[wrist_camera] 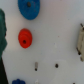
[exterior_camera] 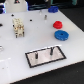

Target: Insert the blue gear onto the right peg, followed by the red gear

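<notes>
Blue gear lies flat toward the worktop's right edge, red gear just beyond it; neither is held. Gripper jaws not visible, so we cannot tell their opening. We should grasp the blue gear by its rim, keep it level, and centre its hole over the right peg.

Both views low resolution, soft throughout; edges smeared. Exterior view: bright even light on white tabletop, near washed out, dark background beyond far edge. Short faint shadows beside blue gear and red gear (light source itself not visible). Wrist view: blurrier, tabletop grey-white, no hard glare, dark blurred shape at one edge.
</notes>
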